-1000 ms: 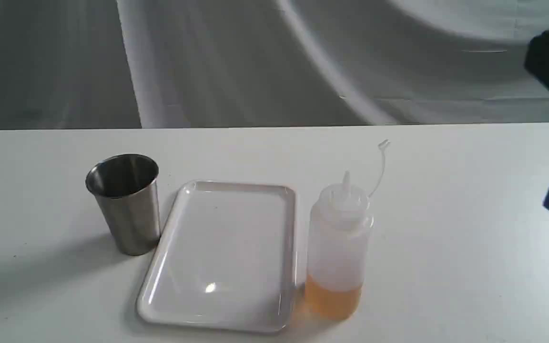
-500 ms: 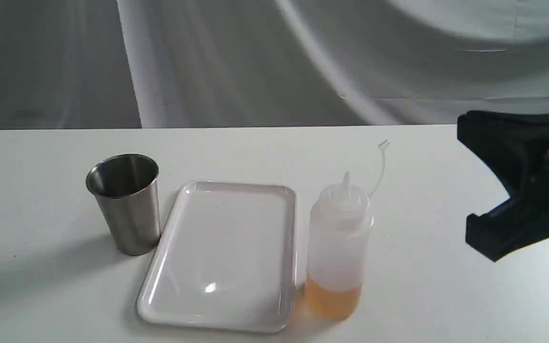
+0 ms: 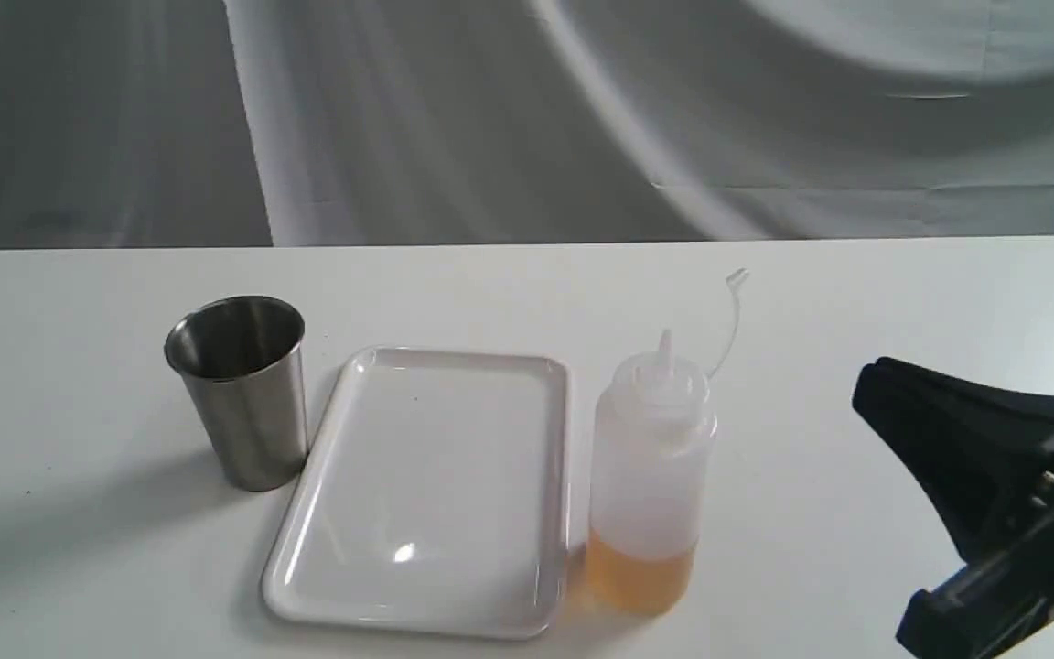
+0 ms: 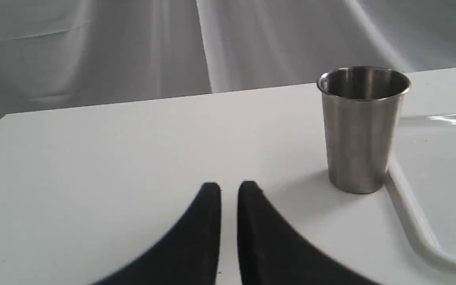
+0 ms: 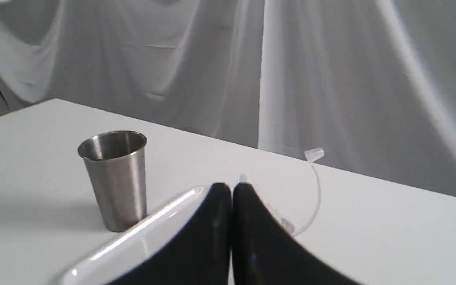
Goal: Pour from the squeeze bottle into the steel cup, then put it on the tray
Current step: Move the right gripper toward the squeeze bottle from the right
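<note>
- My right gripper [image 5: 231, 186] is clenched on nothing, its fingers [image 5: 208, 241] pressed together with hardly a line between them.
- In the outside view it hangs over the near right part of the table [image 3: 902, 293], well apart from the bottle [image 3: 650, 458].
- From its own camera the bottle is mostly hidden behind the fingers. I only see the nozzle tip and the cap strap [image 5: 316, 190].
- My left gripper [image 4: 229, 185] sits low over the table with only a thin slit between its fingers, and it grasps nothing.
- The bottle stands upright just right of the tray's near right corner, with amber liquid [image 3: 639, 577] in its bottom part.
- The tray [image 3: 435, 458] lies flat between the bottle and the cup.
- The cup [image 3: 239, 394] stands upright just beside the tray's far left rim. I cannot tell whether they touch.
</note>
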`<action>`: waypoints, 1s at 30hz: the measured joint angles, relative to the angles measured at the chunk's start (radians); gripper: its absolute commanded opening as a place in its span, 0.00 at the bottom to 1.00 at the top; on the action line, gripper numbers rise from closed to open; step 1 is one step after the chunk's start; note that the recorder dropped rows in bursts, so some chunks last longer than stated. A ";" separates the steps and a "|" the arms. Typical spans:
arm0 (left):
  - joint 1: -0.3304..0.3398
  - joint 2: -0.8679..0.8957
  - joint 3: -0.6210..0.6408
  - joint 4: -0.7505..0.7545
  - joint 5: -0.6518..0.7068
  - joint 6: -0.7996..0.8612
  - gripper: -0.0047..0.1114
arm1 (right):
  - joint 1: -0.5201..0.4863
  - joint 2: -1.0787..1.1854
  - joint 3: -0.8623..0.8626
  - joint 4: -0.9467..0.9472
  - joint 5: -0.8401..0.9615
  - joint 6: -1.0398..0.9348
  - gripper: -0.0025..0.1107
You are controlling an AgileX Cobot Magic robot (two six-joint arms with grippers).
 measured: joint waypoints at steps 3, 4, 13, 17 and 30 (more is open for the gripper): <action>0.000 0.000 0.000 0.000 0.000 0.000 0.11 | 0.000 0.000 0.002 0.010 -0.004 0.059 0.02; 0.000 0.000 0.000 0.000 0.000 0.000 0.11 | 0.000 0.000 0.002 0.010 -0.004 0.086 0.02; 0.000 0.000 0.000 0.000 0.000 0.000 0.11 | 0.000 0.063 0.004 -0.024 0.100 0.148 0.02; 0.000 0.000 0.000 0.000 0.000 0.000 0.11 | 0.000 0.172 0.004 -0.079 0.095 0.142 0.02; 0.000 0.000 0.000 0.000 0.000 0.000 0.11 | 0.047 0.474 0.009 -0.087 -0.118 -0.041 0.02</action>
